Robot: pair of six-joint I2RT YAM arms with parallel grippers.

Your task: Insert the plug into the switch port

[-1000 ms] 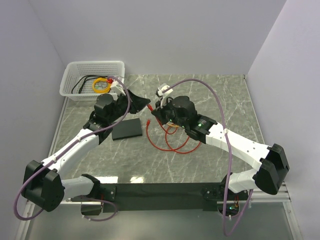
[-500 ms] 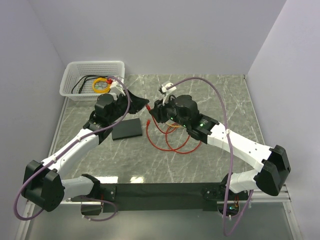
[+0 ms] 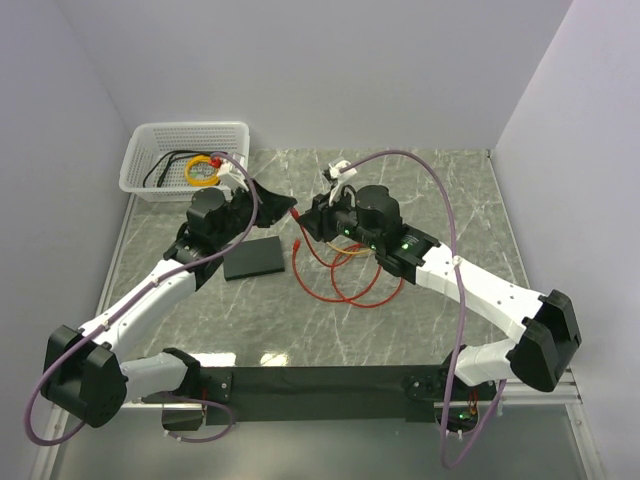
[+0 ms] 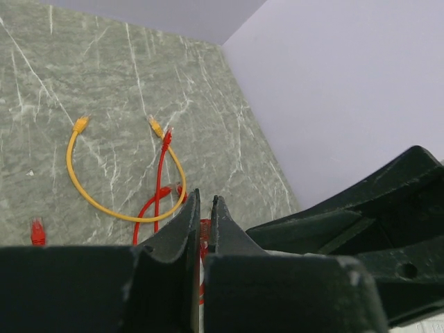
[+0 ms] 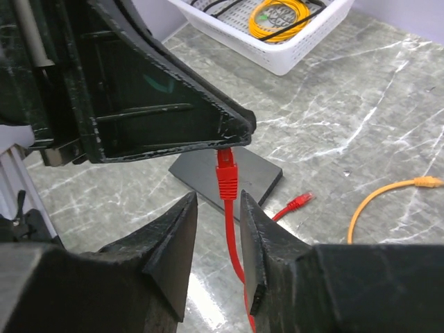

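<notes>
Left end effector (image 4: 205, 208) pinches the plug (image 5: 226, 177) at frame centre. Right end effector (image 5: 216, 208), open, straddles its cord (image 5: 236, 257). Close squarely just below the plug, then line up with the switch (image 3: 255, 258), centre-left; its port is unseen.

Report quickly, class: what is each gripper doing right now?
Left gripper: shut on the plug, which hangs from its tips.
Right gripper: open, fingers either side of the red cord.

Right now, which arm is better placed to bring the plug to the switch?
Left. The left gripper is shut on the plug, and the switch lies on the table close by. The right gripper is open, merely straddling the red cord.
</notes>
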